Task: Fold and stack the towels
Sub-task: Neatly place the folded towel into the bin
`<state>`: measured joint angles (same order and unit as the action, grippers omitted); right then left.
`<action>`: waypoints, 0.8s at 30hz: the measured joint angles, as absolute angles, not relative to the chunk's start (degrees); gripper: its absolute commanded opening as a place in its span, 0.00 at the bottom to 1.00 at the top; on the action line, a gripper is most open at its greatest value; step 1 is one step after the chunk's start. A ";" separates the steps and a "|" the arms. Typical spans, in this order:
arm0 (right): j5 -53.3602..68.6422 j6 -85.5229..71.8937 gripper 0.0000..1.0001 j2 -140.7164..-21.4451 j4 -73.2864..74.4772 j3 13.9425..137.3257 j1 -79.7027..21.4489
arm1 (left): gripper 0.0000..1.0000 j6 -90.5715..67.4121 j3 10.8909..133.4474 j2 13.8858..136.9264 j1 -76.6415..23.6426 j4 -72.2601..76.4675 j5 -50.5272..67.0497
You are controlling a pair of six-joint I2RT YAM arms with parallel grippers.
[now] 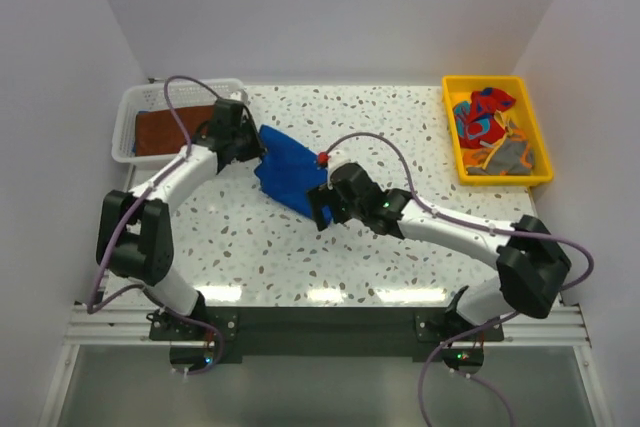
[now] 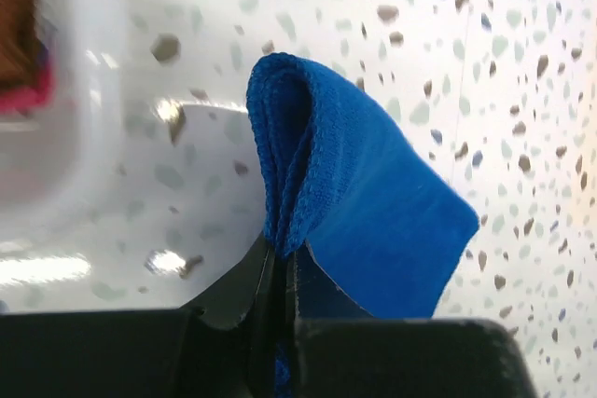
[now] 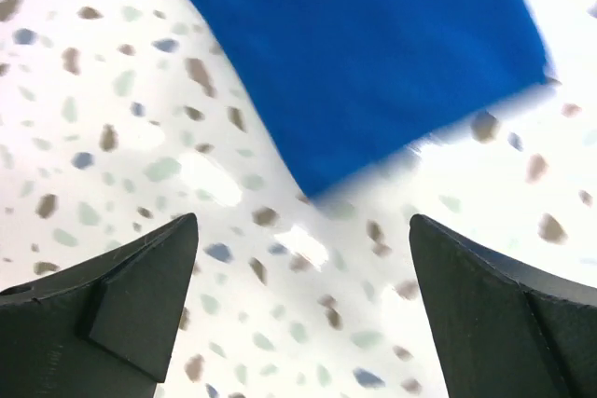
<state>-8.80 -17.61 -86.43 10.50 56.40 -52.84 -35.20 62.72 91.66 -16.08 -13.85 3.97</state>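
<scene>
The blue towel (image 1: 288, 177) is held up, mostly spread out, over the speckled table (image 1: 400, 127), left of centre and between the two arms. The left gripper (image 2: 280, 258) is at its far left end, fingers pressed together on a doubled fold of the cloth. In the left wrist view, that fold rises out of the jaws in a rounded hump and the rest slopes away to the right. The right gripper (image 3: 303, 221) sits at the towel's near right corner with its fingers (image 3: 140, 305) spread wide and nothing between them. In the right wrist view the blue corner lies just beyond the fingertips, apart from them, with bare table in the gap. On the far left, the white basket (image 1: 175, 95) holds a rust-brown towel (image 1: 165, 132), partly hidden by the left arm and only a blurred strip in the left wrist view. On the far right, well apart from both grippers, the yellow tray (image 1: 540, 142) holds a red and blue towel (image 1: 485, 115) and an orange and grey towel (image 1: 505, 154), tangled so their edges are hard to separate. The towel's edge in the right wrist view is blurred, and from above the right gripper hides the corner.
</scene>
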 measured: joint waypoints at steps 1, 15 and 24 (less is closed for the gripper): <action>-9.91 -17.34 0.99 -84.49 11.92 55.59 -52.01 | 0.00 -33.80 65.98 92.86 -14.87 -15.59 3.51; -16.10 -14.33 0.99 -76.58 23.79 50.96 -50.78 | 0.00 -19.46 111.92 114.69 -2.81 -37.63 -5.67; -17.26 -12.10 0.99 -77.67 26.79 52.58 -48.66 | 0.00 -12.27 124.84 120.25 2.76 -45.19 -10.17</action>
